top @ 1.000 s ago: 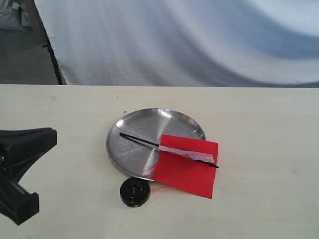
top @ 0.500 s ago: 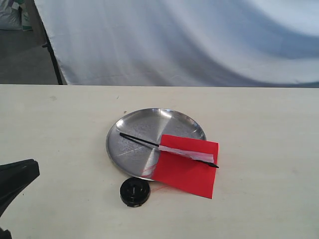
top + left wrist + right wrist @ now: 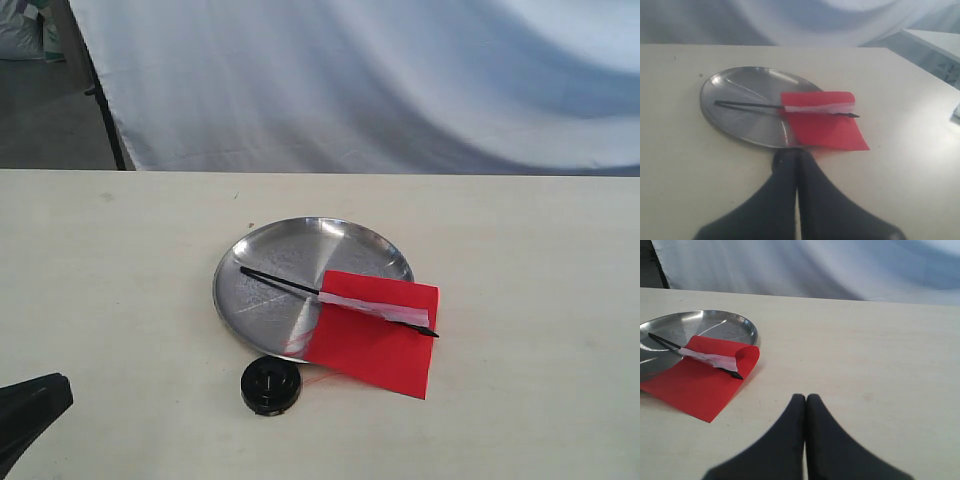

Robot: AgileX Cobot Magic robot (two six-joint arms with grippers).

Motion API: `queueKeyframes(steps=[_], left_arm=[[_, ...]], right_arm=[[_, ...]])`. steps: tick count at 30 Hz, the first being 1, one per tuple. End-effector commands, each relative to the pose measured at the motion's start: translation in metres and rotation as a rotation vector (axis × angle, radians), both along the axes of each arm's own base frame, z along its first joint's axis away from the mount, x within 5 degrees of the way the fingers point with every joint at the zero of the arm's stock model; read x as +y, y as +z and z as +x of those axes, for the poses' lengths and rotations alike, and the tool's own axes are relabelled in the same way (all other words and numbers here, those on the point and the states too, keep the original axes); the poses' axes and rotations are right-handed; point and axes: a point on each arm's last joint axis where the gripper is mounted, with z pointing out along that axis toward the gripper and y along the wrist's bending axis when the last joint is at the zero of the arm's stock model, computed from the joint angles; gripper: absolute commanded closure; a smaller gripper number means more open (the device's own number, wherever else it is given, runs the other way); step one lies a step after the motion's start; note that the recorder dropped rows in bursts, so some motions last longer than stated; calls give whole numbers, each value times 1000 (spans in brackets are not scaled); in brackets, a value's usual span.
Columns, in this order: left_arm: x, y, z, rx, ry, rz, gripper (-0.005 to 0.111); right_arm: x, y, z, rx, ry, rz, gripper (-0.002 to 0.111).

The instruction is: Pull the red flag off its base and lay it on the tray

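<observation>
The red flag [image 3: 375, 335] lies flat, its thin black stick [image 3: 280, 282] across the steel tray [image 3: 300, 245] and its cloth draped over the tray's near-right rim onto the table. The black round base [image 3: 270, 385] stands alone on the table just in front of the tray, with nothing in its hole. My left gripper [image 3: 799, 152] is shut and empty, back from the tray [image 3: 740, 82] and flag [image 3: 825, 125]; only a dark corner of it [image 3: 35, 405] shows in the exterior view. My right gripper [image 3: 806, 398] is shut and empty over bare table, beside the flag [image 3: 695, 382].
A pale wooden table [image 3: 520, 260] carries everything. A grey-white cloth backdrop [image 3: 380, 80] hangs behind its far edge, with a dark stand leg [image 3: 105, 110] at the back left. A white object [image 3: 940, 45] sits off the table's edge in the left wrist view.
My left gripper has drawn back toward the lower left corner of the exterior view, leaving only a small part in sight. Flag, tray and base have not moved.
</observation>
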Motion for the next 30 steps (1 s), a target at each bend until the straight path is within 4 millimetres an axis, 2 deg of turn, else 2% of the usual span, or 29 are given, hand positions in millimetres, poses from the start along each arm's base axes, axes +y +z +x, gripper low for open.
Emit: queueKeyframes(steps=[1, 22, 26, 30], left_arm=[[-1, 2, -1, -32, -16, -11, 107], [-2, 2, -2, -49, -41, 13, 107], [1, 8, -6, -84, -53, -31, 107], [8, 19, -21, -164, -108, -133, 107]], right_arm=[[0, -1, 0, -3, 2, 1, 108], [0, -1, 0, -3, 2, 1, 108], [0, -1, 0, -5, 2, 1, 108], [0, -1, 0, -5, 2, 1, 108]])
